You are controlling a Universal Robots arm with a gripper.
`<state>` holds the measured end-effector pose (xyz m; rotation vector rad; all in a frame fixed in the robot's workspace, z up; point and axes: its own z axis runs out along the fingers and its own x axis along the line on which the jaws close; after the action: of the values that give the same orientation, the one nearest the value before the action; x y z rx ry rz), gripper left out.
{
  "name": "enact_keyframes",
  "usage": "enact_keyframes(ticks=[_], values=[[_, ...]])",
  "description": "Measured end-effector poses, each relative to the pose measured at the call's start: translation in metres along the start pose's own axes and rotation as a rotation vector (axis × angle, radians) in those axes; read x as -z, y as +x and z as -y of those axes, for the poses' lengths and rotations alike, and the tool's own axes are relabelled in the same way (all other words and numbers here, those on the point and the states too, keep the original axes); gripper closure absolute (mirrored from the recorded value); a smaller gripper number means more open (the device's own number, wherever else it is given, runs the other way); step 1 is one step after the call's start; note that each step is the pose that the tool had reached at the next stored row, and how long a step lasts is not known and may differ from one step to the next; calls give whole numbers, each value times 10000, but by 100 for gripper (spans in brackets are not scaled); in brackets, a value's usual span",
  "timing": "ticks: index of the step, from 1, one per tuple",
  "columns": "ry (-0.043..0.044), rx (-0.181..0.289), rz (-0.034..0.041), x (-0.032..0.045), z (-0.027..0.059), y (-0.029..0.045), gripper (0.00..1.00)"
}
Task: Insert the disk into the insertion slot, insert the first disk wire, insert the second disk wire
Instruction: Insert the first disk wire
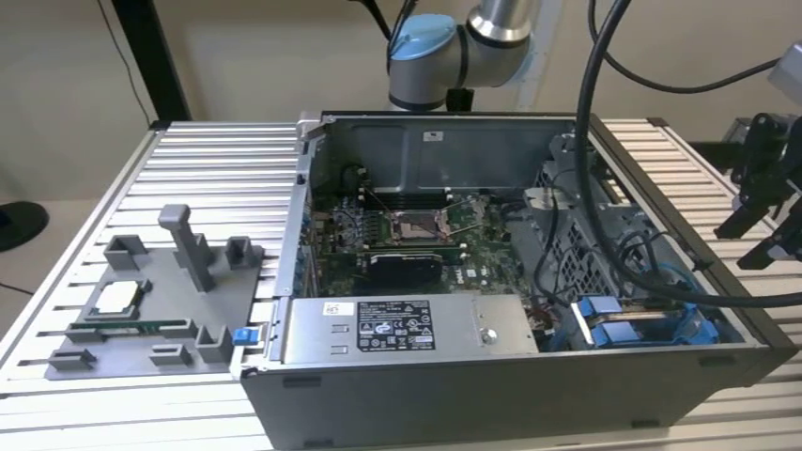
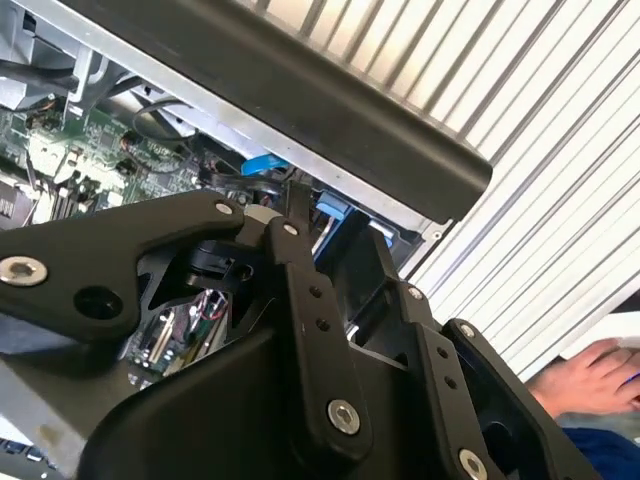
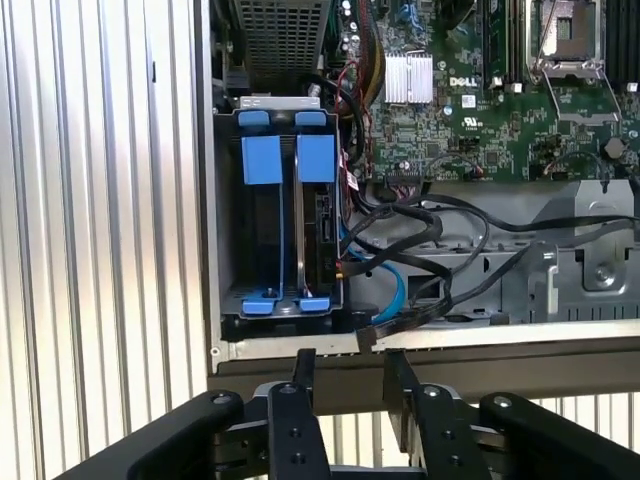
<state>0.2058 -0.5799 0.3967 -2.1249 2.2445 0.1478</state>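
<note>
Disk [image 3: 316,160], blue-framed: I logged it standing on edge inside the insertion slot [image 3: 228,250], long axis running straight away from my fingers [image 3: 303,370], which hung parted and empty just outside the case wall [image 3: 540,365], roughly in line with it.

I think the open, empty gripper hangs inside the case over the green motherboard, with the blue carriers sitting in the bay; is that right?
Not quite: the first wrist view shows the gripper outside the case, past the wall by the insertion slot, not over the motherboard. It is open and empty, and the blue carriers sit in that slot.
</note>
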Motion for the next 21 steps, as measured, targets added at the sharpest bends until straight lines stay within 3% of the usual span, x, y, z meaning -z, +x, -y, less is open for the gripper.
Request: enact_keyframes(ticks=[13,14,17,21], values=[[-7,1,0,0,2,0,0],[-34,-1,-1,0,3,0,0],[-219,-18,-12,0,2,0,0],[-232,-16,-12,-3,3,0,0]])
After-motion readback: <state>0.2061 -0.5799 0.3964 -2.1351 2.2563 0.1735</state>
